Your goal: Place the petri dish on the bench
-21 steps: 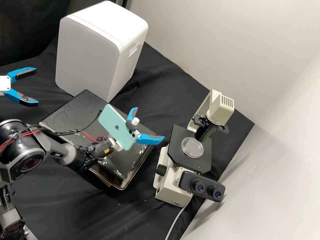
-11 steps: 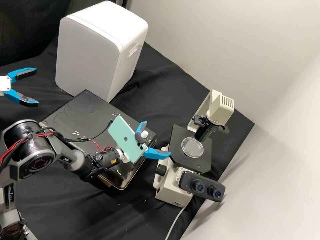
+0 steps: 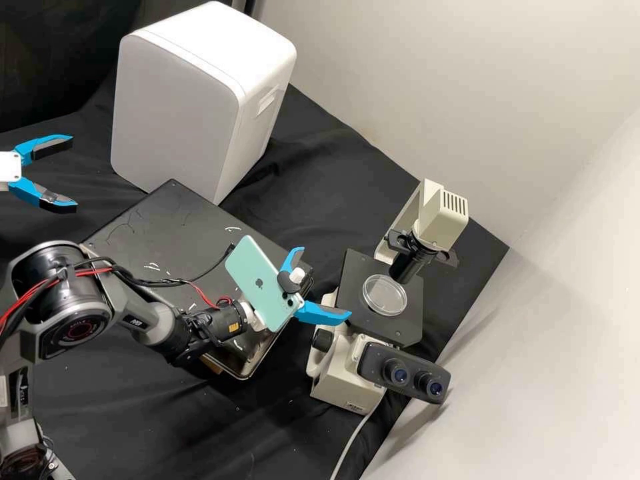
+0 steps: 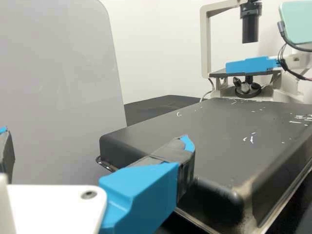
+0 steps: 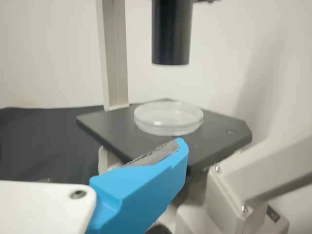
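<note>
Right jaws: spread wide, nothing between them, hanging at the 8 o'clock edge of the microscope platform. The lower blue finger is right by that edge, contact too close to call.
Left jaws: spread too and empty, out at 9 o'clock in the high view, well apart from the microscope. One finger sits near a corner of the black tray.
Dish: clear and round, flat on the platform under the black lens tube, at 3 o'clock from the right jaws. It's untouched, not yet on the worktop.
Microscope: at 4 o'clock on the worktop, eyepieces at its 5 o'clock end.
Tray: mid-worktop, at 9 o'clock from the microscope.
White box: at 11 o'clock, just beyond the tray.
</note>
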`<state>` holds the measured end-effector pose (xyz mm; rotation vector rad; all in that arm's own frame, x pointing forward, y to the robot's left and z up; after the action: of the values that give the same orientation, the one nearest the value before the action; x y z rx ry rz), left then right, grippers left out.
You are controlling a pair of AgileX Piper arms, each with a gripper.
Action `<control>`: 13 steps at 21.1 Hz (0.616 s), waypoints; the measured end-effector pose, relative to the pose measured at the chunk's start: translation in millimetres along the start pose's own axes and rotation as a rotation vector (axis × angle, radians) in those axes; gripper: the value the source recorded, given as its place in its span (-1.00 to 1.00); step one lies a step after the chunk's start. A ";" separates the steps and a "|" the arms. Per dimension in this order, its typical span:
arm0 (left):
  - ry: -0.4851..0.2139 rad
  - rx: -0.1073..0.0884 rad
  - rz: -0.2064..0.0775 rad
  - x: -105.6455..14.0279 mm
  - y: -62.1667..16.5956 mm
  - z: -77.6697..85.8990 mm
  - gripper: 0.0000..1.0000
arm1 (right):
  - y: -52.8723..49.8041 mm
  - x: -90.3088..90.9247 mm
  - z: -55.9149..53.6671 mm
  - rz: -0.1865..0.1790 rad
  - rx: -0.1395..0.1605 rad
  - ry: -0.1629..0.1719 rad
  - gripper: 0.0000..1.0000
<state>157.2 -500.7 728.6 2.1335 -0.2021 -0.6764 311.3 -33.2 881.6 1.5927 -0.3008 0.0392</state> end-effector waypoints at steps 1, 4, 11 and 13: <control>0.000 0.000 0.000 0.0 0.0 0.0 1.00 | 2.4 2.8 -2.5 0.010 0.000 0.010 1.00; 0.000 0.000 0.000 0.0 0.0 0.0 1.00 | 9.4 15.5 -3.7 0.036 -0.003 0.027 1.00; 0.000 0.017 0.000 0.0 0.0 0.0 1.00 | 13.4 32.9 6.0 0.026 -0.005 -0.022 1.00; 0.000 0.022 0.000 0.0 0.0 0.0 1.00 | 15.2 36.5 7.9 0.034 -0.005 -0.024 1.00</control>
<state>157.2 -500.7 728.6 2.1544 -0.2105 -0.6770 341.9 -47.3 903.7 1.5841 -0.3463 0.0454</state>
